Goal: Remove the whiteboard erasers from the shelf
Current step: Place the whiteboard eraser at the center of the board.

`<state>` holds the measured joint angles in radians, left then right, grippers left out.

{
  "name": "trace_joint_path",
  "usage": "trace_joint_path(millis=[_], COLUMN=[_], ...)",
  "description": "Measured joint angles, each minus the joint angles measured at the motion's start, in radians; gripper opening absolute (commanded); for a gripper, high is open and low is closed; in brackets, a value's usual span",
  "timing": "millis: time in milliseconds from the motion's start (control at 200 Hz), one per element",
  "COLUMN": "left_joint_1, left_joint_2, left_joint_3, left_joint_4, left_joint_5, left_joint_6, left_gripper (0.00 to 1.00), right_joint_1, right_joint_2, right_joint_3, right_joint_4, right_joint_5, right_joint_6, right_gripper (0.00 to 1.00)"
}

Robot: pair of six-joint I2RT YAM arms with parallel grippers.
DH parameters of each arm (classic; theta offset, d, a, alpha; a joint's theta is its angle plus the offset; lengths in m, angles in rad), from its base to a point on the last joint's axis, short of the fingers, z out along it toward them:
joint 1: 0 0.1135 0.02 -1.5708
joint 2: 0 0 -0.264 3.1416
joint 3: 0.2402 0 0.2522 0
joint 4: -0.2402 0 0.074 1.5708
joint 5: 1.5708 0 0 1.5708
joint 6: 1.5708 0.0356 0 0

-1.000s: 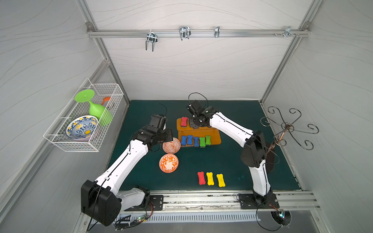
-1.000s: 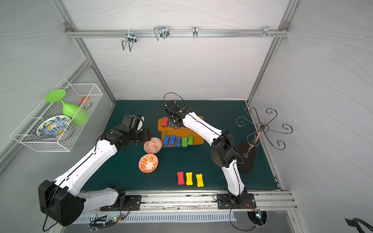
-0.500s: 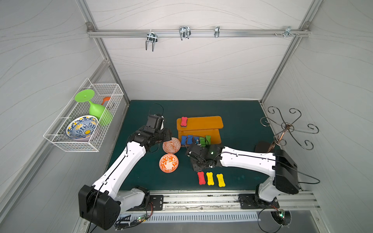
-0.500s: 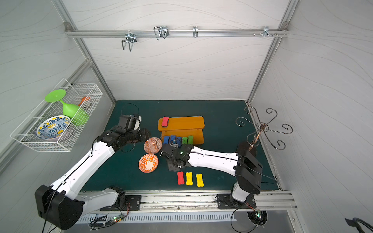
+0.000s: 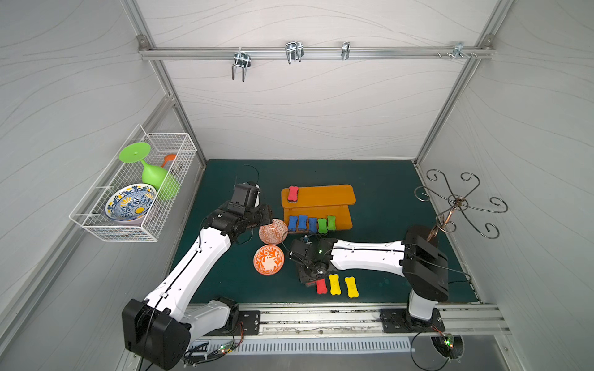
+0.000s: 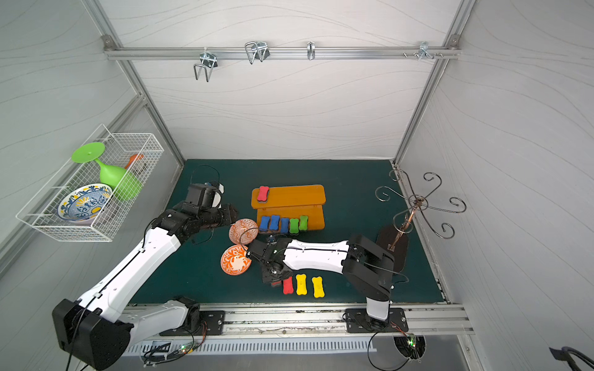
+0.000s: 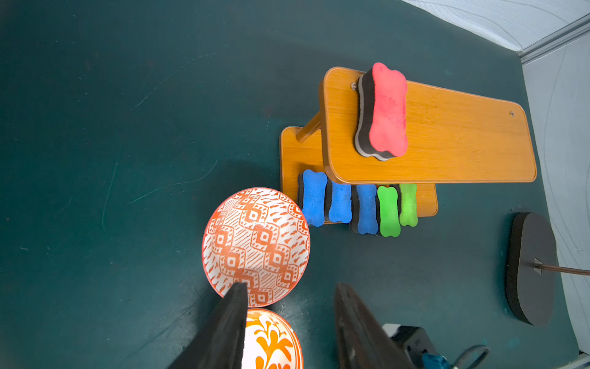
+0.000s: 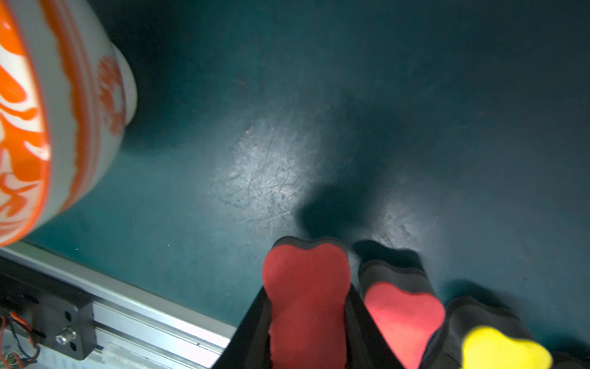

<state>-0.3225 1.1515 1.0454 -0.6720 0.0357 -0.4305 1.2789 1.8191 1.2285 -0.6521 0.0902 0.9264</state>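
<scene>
the right gripper (image 8: 307,297), which a second ago was up over the top board of the small two-tier shelf of glossy orange-brown wood (image 5: 324,196), is now low at the front of the dark green mat (image 5: 385,192). its black fingers (image 8: 249,329) press both sides of a red bone-shaped foam eraser with a dark felt underside (image 8: 305,268), so it is gripping that block, carried clear of the shelf. the block hangs just beside the row already on the mat: a second red eraser (image 5: 320,286), then two yellow erasers (image 5: 334,284). i judge this one needs only letting go.

the left gripper (image 7: 289,289) has hardly shifted. its fingers stand apart with nothing between them, over the round orange-and-white diamond-patterned bowl (image 7: 255,246) near the shelf's end.

left on the shelf are a pink-red eraser (image 5: 292,194) on the top board, plus three blue erasers (image 5: 302,223) and two green erasers (image 5: 326,224) lined along the lower board's front edge. that makes six to fetch.

in both top views the held block is nearly buried under the gripper, with only a red sliver showing. the right wrist view cuts off its near half, and i cannot tell whether its felt touches the mat. the top board covers the back of the lower board, so anything lying there would go unseen.
</scene>
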Motion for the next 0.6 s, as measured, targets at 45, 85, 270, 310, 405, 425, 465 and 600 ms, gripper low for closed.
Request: trace_joint_path(millis=[45, 85, 270, 310, 405, 425, 465, 600], left_joint_1=[0.000, 0.000, 0.000, 0.000, 0.000, 0.000, 0.000, 0.000], left_joint_2=[0.000, 0.000, 0.000, 0.000, 0.000, 0.000, 0.000, 0.000], left_joint_3=[0.000, 0.000, 0.000, 0.000, 0.000, 0.000, 0.000, 0.000], left_joint_4=[0.000, 0.000, 0.000, 0.000, 0.000, 0.000, 0.000, -0.001], left_joint_5=[0.000, 0.000, 0.000, -0.001, -0.003, -0.003, -0.003, -0.016], left_joint_6=[0.000, 0.000, 0.000, 0.000, 0.000, 0.000, 0.001, 0.008], left_gripper=[0.48, 0.48, 0.48, 0.48, 0.48, 0.48, 0.48, 0.48], right_joint_1=[0.002, 0.003, 0.003, 0.003, 0.003, 0.003, 0.003, 0.003], right_joint_2=[0.005, 0.008, 0.039, 0.050, 0.061, 0.061, 0.061, 0.041], right_joint_3=[-0.003, -0.006, -0.005, -0.004, 0.000, 0.001, 0.004, 0.016], right_joint_4=[0.001, 0.001, 0.002, 0.002, 0.002, 0.001, 0.001, -0.021], right_joint_5=[-0.005, -0.010, -0.045, -0.051, -0.064, -0.066, -0.066, -0.046], right_joint_6=[0.002, 0.005, 0.008, 0.008, 0.006, 0.005, 0.003, -0.008], right_gripper=[0.36, 0.38, 0.41, 0.42, 0.46, 0.47, 0.49, 0.55])
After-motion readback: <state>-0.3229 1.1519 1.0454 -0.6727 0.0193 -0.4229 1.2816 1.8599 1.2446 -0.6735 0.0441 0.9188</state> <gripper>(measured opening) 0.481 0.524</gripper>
